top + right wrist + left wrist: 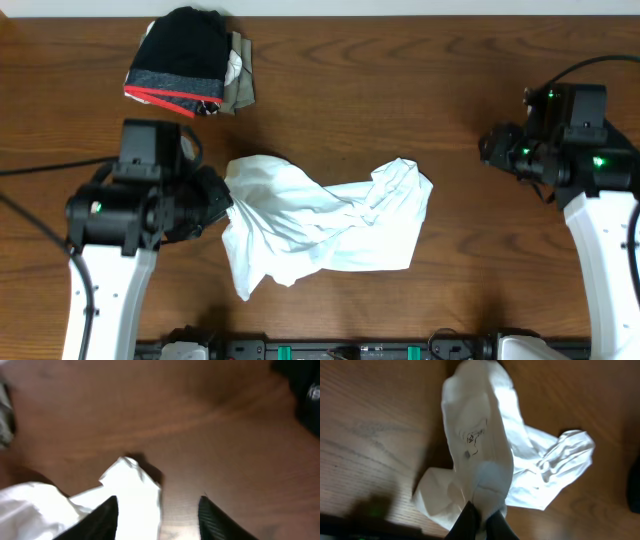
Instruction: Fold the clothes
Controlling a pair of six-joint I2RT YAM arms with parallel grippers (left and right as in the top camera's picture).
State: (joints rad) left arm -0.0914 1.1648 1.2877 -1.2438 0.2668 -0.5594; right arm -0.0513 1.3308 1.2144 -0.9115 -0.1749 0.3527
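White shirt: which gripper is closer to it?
Left. The left gripper pinches the white shirt at its edge; the right gripper hangs open, apart from its other end.

Soft, even light falls from above in the overhead view; the white shirt (320,230) glares, nearly washed out, against the dark table (400,85). Wrist views are dimmer and blurred (the right one most) — faint shadows edge the cloth.

Crumpled white shirt (320,225) at centre of wooden table (400,90); left end effector (224,203) at its left edge; right end effector (490,148) well apart; dark garment pile (185,60) top left.
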